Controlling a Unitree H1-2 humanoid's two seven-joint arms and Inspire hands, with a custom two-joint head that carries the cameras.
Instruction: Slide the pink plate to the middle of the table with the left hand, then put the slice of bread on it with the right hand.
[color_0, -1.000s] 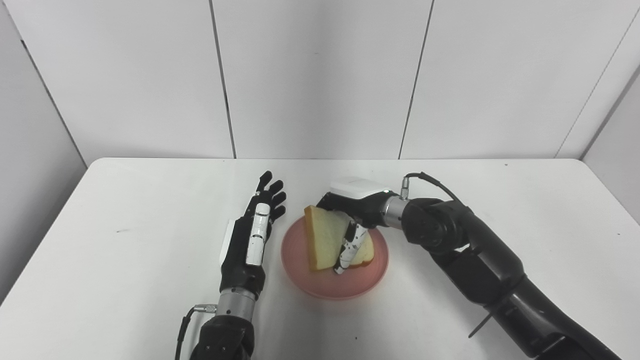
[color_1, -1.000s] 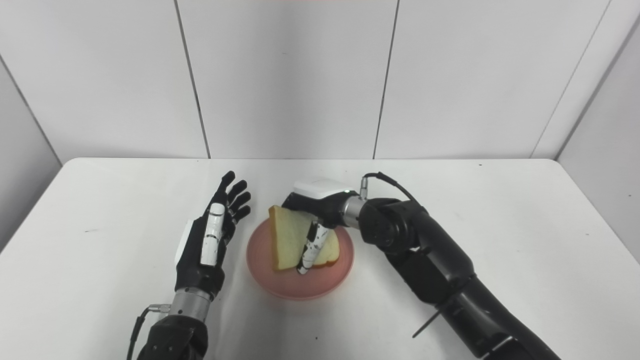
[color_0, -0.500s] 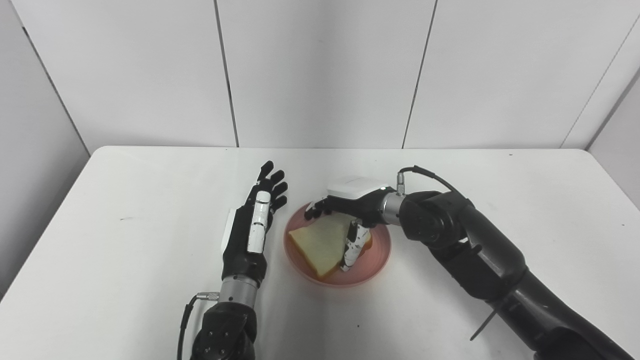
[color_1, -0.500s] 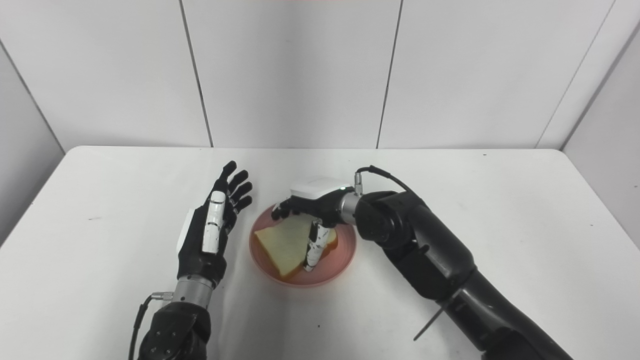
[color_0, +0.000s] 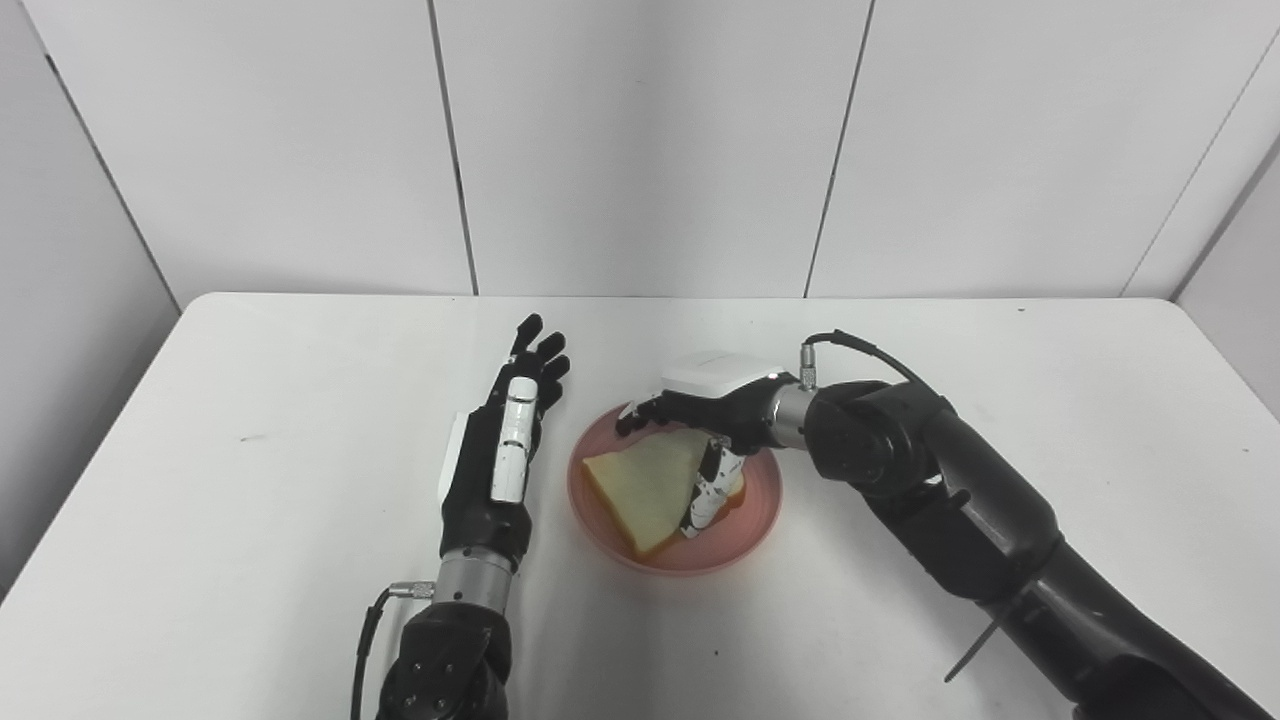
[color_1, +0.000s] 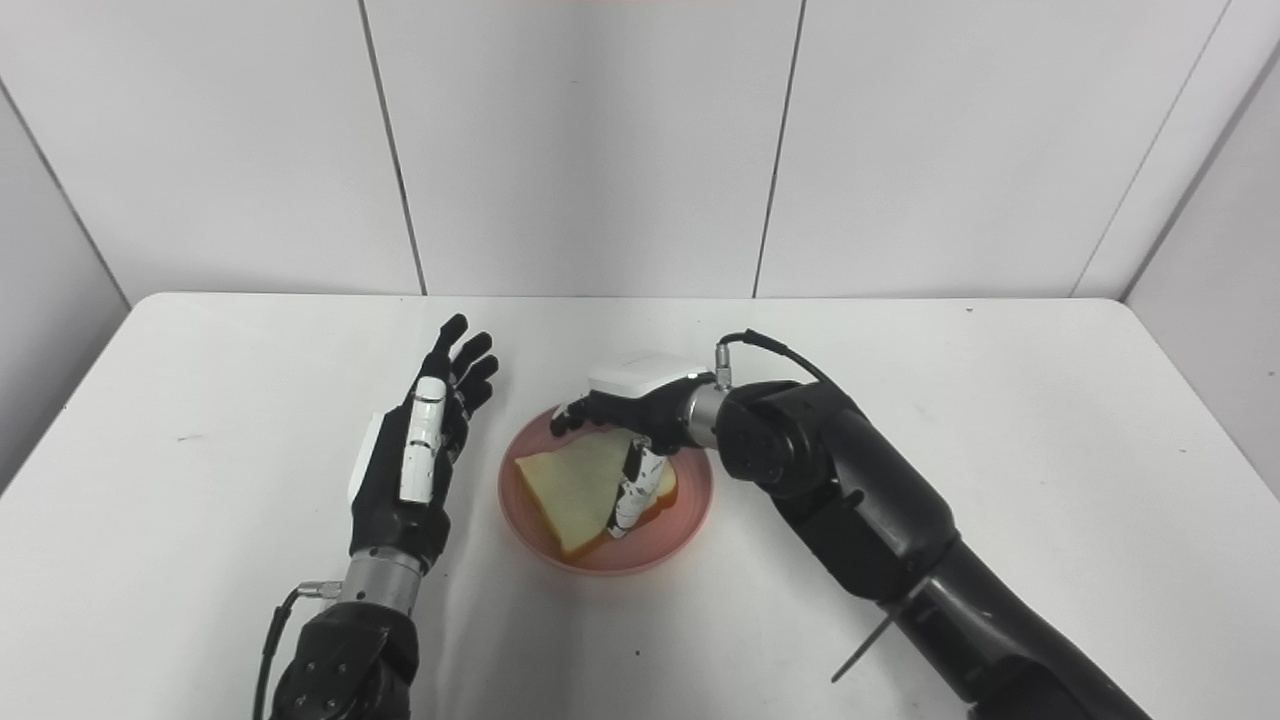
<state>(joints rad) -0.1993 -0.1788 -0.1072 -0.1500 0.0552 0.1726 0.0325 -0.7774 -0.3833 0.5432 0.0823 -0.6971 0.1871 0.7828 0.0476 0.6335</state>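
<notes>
The pink plate (color_0: 757, 518) sits near the middle of the white table. The slice of bread (color_0: 640, 485) lies flat on it, toward its left half. My right hand (color_0: 705, 402) hovers over the plate's far side with its fingers spread apart. Its thumb points down and rests at the bread's right edge. The fingers do not grip the bread. My left hand (color_0: 500, 460) is open and flat, fingers pointing away, just left of the plate and apart from it.
The white table (color_0: 250, 450) has grey wall panels behind it and along its sides. My right forearm (color_0: 960, 520) crosses the table's right front part. A small dark mark (color_0: 245, 437) lies on the left side.
The bread tipped from standing on edge in my right hand to lying flat on the plate. The right hand's fingers opened off it. The camera tilted a little; the left hand stayed put.
</notes>
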